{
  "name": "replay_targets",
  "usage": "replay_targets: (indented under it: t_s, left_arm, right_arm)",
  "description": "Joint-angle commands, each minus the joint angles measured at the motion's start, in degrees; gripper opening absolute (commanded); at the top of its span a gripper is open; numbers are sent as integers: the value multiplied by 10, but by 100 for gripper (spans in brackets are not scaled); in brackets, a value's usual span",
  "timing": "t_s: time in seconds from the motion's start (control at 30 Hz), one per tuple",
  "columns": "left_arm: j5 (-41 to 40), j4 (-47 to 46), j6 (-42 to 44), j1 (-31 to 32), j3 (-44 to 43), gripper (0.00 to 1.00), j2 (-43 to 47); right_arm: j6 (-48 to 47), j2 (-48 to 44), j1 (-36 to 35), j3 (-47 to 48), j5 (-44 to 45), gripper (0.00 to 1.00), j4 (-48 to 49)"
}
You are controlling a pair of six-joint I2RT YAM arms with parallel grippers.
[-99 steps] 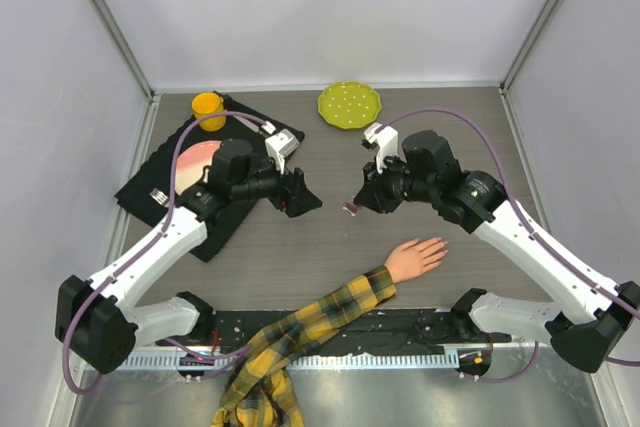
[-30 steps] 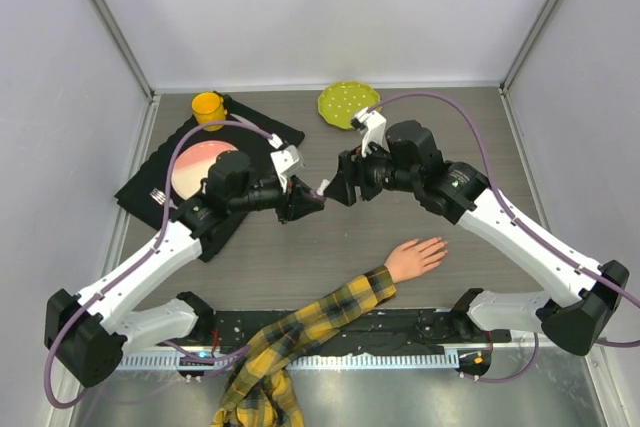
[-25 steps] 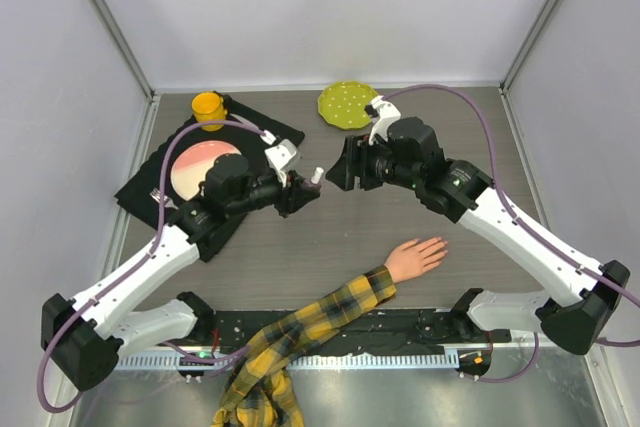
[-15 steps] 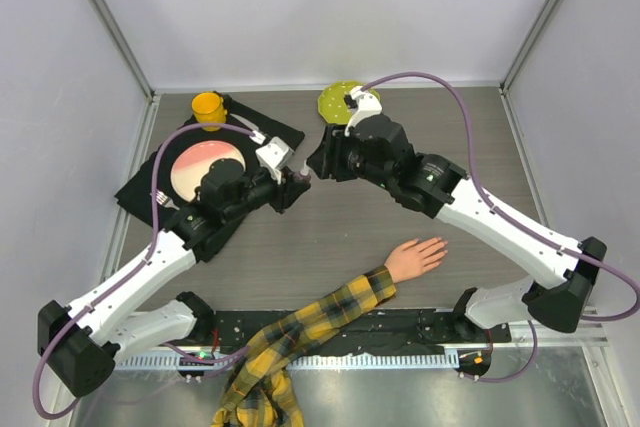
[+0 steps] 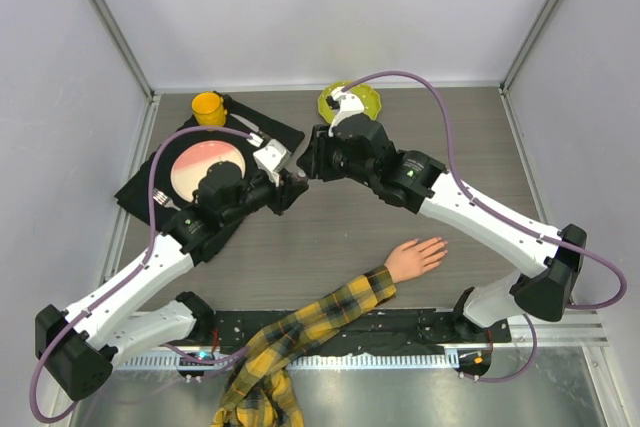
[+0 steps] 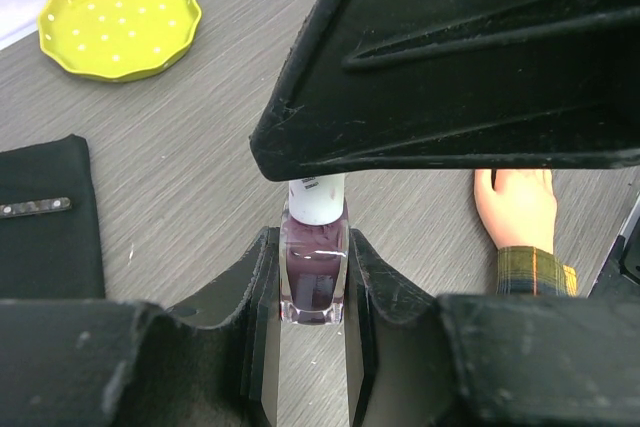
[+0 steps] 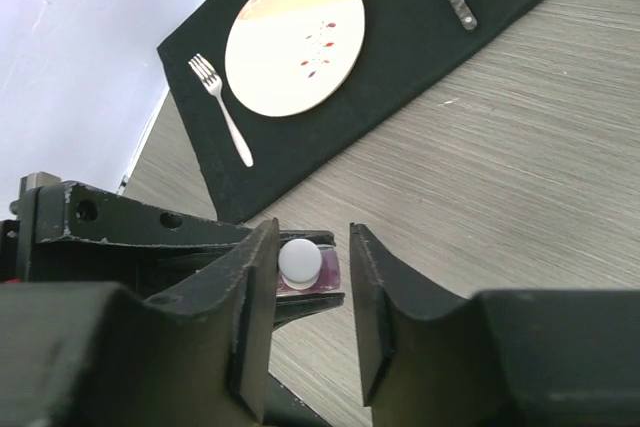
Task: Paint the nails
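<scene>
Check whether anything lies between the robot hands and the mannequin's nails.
Nothing visible: bare table separates the nails from the left hand, shut on the polish bottle, and the right hand open over its cap.

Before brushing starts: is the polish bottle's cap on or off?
On: the white cap sits atop the polish bottle held in the left gripper.

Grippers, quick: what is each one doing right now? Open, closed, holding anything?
Left gripper: closed on the polish bottle.
Right gripper: open, fingers on either side of the bottle's white cap, not clamped.
</scene>
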State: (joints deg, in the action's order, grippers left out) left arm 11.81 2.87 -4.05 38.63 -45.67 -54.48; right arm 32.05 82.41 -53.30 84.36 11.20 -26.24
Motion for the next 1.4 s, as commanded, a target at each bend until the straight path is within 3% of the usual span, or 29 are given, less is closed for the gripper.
replay_targets:
  t_s: [0.0, 0.2, 0.5, 0.57, 0.73, 0.87, 1.03, 1.17, 1.23, 1.37]
  left_arm:
    - [1, -30, 4, 3, -6, 0, 6]
    - [7, -30, 4, 3, -7, 0, 4]
    - [8, -32, 1, 3, -8, 0, 0]
    - [13, -32, 0, 3, -9, 0, 0]
    - [39, -31, 1, 3, -9, 0, 2]
    - [133, 2, 21, 3, -19, 0, 4]
    - [266, 23, 29, 3, -35, 0, 12]
    - [377, 13, 28, 2, -38, 0, 22]
    - [411, 10, 26, 2, -40, 0, 24]
    - [462, 15, 25, 2, -44, 0, 27]
  right_arm:
    - [-10, -3, -3, 18, -19, 37, 27]
    - [-13, -9, -3, -3, -39, 27, 37]
    - [-20, -14, -3, -12, -56, 32, 38]
    - [-23, -13, -3, -13, -59, 28, 38]
    - [-42, -20, -3, -20, -70, 1, 40]
    - [-103, -38, 2, -36, -104, 1, 44]
    - [-208, -90, 41, -110, -284, 1, 100]
    - [-239, -133, 57, -189, -508, 1, 190]
    - [-226, -145, 63, -230, -570, 1, 251]
    - [-207, -141, 65, -246, -646, 1, 277]
